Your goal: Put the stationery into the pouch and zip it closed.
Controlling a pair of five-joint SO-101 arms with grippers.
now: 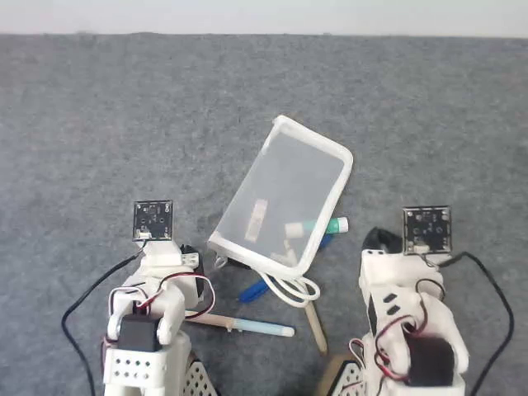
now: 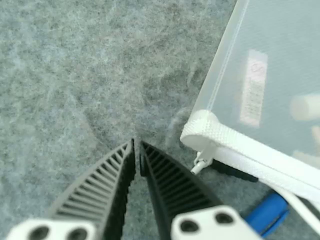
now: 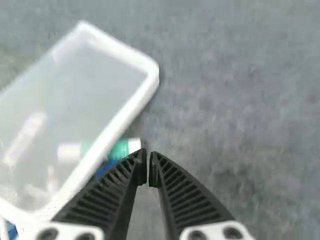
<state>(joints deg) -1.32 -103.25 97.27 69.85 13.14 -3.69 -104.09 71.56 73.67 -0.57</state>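
Note:
A translucent pouch (image 1: 285, 194) with white zipper trim lies at an angle in the middle of the grey mat. A green-and-white pen (image 1: 334, 224) pokes out at its right edge; I cannot tell whether it is inside or underneath. A blue pen (image 1: 254, 289) sticks out below the pouch's near edge. A pale pen (image 1: 247, 326) and a wooden pencil (image 1: 315, 327) lie loose on the mat. My left gripper (image 2: 137, 145) is shut and empty, just short of the pouch corner (image 2: 200, 131) and its zipper pull (image 2: 199, 164). My right gripper (image 3: 148, 154) is shut, beside the green pen (image 3: 121, 147).
A white cord loop (image 1: 294, 289) hangs off the pouch's near corner. Something black (image 2: 232, 171) shows under the pouch edge. Both arm bases stand at the near edge, left (image 1: 148, 330) and right (image 1: 408, 330). Grey mat (image 1: 124, 124) stretches beyond the pouch.

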